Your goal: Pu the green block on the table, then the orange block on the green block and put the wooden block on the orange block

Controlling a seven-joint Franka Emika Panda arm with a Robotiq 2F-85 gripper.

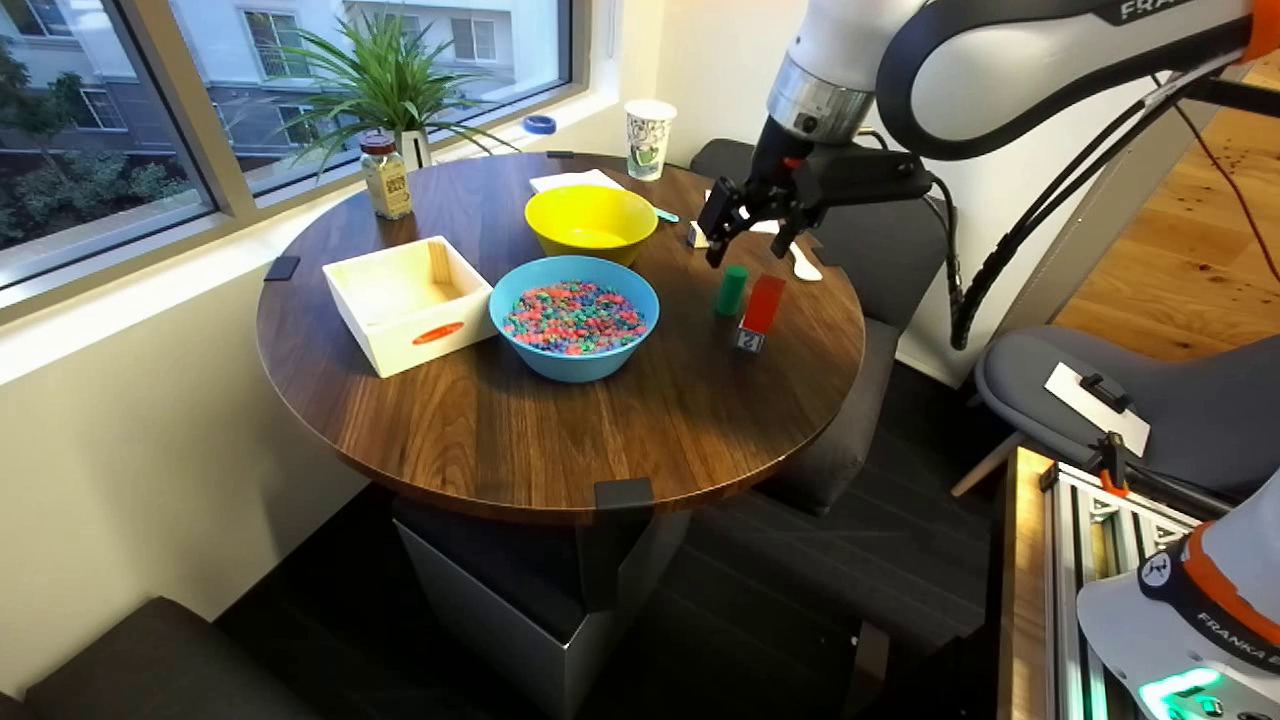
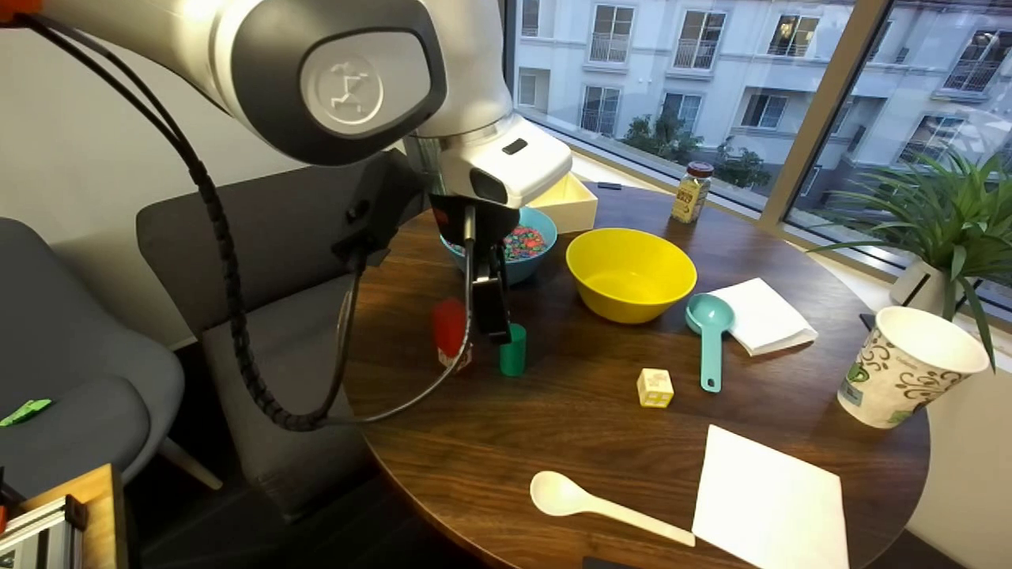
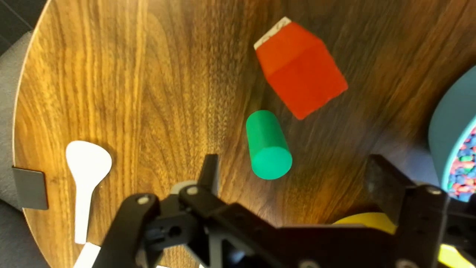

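step 1 seemingly done: green block point(image 1: 731, 291) on table point(image 1: 460, 425) | pincer point(image 1: 748, 251) spread, empty | likely next: lift orange block point(image 1: 763, 304), right in an exterior view, onto green

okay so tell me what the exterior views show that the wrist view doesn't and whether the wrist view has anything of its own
Only the exterior views, both of them: the potted plant, the jar, the paper cup and the wooden tray.

Only the wrist view: no extra object that I can make out, just a close look down past the spread jaws.

Shared, at least in part: the green block, orange block, spoon, blue bowl, yellow bowl and table.
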